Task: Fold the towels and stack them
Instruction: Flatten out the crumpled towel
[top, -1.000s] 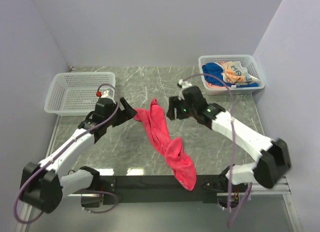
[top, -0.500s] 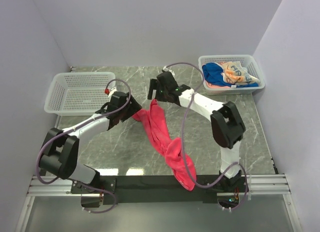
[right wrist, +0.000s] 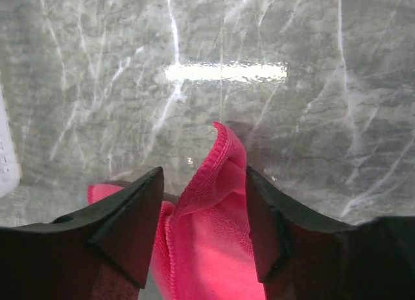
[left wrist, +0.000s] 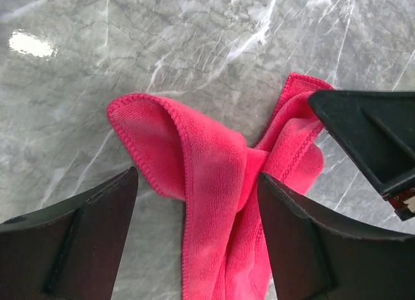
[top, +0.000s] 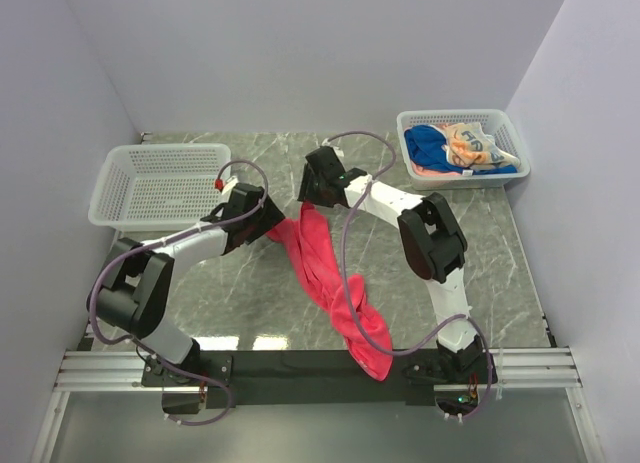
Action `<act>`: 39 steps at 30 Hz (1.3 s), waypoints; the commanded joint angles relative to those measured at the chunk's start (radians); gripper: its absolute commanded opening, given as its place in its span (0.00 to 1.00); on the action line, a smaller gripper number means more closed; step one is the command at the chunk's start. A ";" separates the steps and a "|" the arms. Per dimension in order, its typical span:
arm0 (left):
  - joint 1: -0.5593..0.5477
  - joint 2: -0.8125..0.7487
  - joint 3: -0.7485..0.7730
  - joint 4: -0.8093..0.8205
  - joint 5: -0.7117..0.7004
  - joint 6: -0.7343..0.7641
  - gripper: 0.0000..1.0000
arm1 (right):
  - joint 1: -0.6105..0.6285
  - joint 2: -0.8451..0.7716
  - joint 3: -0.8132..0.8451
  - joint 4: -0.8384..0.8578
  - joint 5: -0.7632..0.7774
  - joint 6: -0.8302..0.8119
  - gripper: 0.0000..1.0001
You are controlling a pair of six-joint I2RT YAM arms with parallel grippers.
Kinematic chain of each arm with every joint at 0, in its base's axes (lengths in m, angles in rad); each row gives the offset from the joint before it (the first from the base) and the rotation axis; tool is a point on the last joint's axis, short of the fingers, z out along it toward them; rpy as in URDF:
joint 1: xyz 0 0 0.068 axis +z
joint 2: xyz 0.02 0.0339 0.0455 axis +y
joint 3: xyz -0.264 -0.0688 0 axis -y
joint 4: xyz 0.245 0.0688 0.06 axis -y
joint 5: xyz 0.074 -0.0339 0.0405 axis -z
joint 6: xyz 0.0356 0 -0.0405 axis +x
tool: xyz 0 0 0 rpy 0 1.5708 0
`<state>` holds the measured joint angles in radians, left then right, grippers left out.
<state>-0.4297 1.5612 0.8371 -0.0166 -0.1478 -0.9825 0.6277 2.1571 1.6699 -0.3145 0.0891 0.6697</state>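
Observation:
A pink-red towel (top: pixel 335 288) lies bunched in a long diagonal strip, its near end hanging over the table's front edge. My left gripper (top: pixel 272 226) is at the towel's far left corner. In the left wrist view it (left wrist: pixel 198 183) stands open, with the folded towel (left wrist: pixel 207 177) lying between the fingers (left wrist: pixel 84 235) and a gap on the left side only. My right gripper (top: pixel 308 201) is at the raised far corner. In the right wrist view it (right wrist: pixel 204 177) is open and straddles that towel corner (right wrist: pixel 217 164). A blue towel (top: pixel 430 145) and a printed towel (top: pixel 472 143) lie in the right basket.
An empty white mesh basket (top: pixel 160 183) stands at the back left. Another white basket (top: pixel 510 133) at the back right holds the other towels. Grey walls close in the table on the left, the back and the right. Purple cables loop over both arms.
The right gripper has swung left from beside the towel to its far corner, and its jaws now stand round it. The left gripper has pushed forward onto the towel's left corner.

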 commanded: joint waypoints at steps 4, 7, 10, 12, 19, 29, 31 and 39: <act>-0.011 0.033 0.056 0.049 -0.004 -0.008 0.79 | -0.036 -0.048 -0.078 0.078 -0.041 0.014 0.32; -0.012 0.049 0.069 0.049 -0.004 -0.011 0.79 | -0.042 -0.074 -0.116 0.107 -0.046 0.008 0.05; -0.014 0.063 0.083 0.049 -0.007 -0.016 0.77 | -0.040 -0.094 -0.144 0.130 -0.055 0.001 0.00; -0.014 0.076 0.091 0.052 -0.012 -0.024 0.76 | -0.042 -0.105 -0.160 0.146 -0.063 -0.002 0.00; -0.014 0.135 0.137 0.035 -0.016 -0.031 0.67 | -0.040 -0.128 -0.190 0.169 -0.074 -0.021 0.00; -0.012 0.189 0.177 0.029 -0.027 -0.019 0.15 | -0.039 -0.144 -0.222 0.192 -0.081 -0.035 0.00; -0.014 0.185 0.183 0.020 -0.039 -0.007 0.01 | -0.043 -0.152 -0.234 0.192 -0.074 -0.038 0.00; -0.007 0.047 0.313 -0.118 -0.141 0.198 0.01 | -0.163 -0.318 -0.285 0.187 -0.058 -0.093 0.00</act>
<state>-0.4389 1.7206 1.0439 -0.1009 -0.2207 -0.9092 0.5304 1.9762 1.3819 -0.1555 0.0071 0.6163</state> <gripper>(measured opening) 0.018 0.016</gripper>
